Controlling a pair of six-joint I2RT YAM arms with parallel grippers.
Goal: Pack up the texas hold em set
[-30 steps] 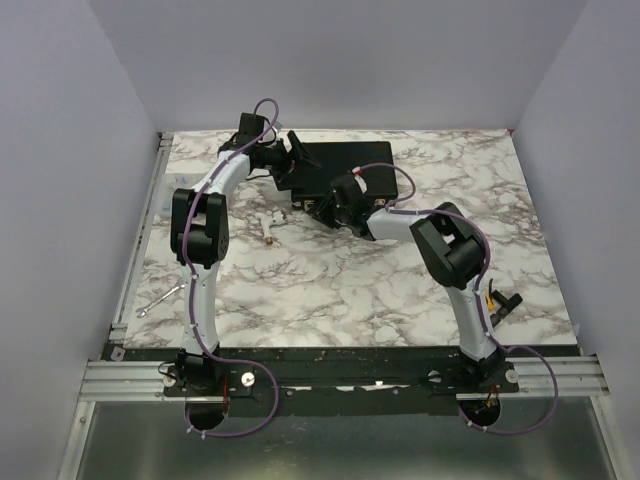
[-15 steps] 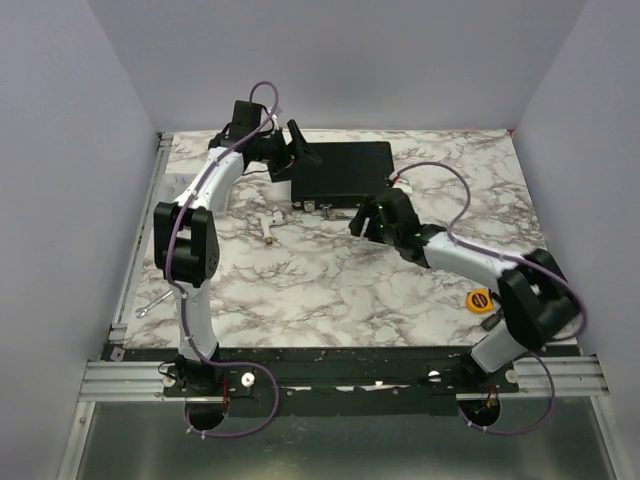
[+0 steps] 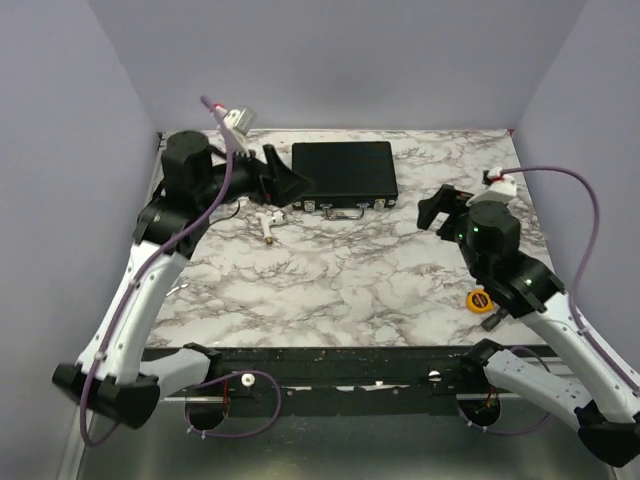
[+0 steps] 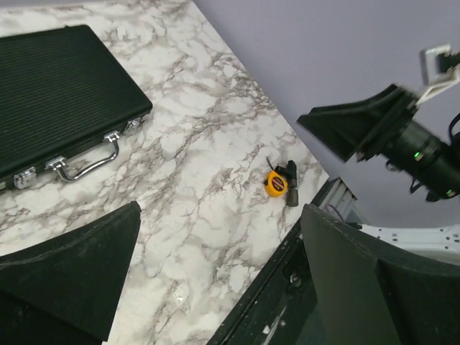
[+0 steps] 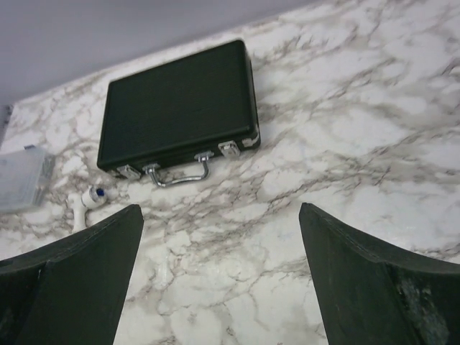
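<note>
Reading as robotics lab test cell. Plain lilac wall panels point(image 3: 60, 200) boxing in white-grey marble-pattern tabletop point(image 3: 330, 290) on 3 sides. Black metal mounting bar point(image 3: 340, 362) running along near edge, white-and-black robot arms point(image 3: 140, 290) rising from it w/ purple cables point(image 3: 550, 169) trailing.

Briefcase point(image 3: 344, 172) far centre on table point(image 3: 330, 270), tape measure point(image 3: 481, 299) near right

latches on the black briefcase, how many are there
2. Both are on the briefcase front edge in the right wrist view: the left latch on one side of the handle, the right latch on the other. None looks hidden.
</note>
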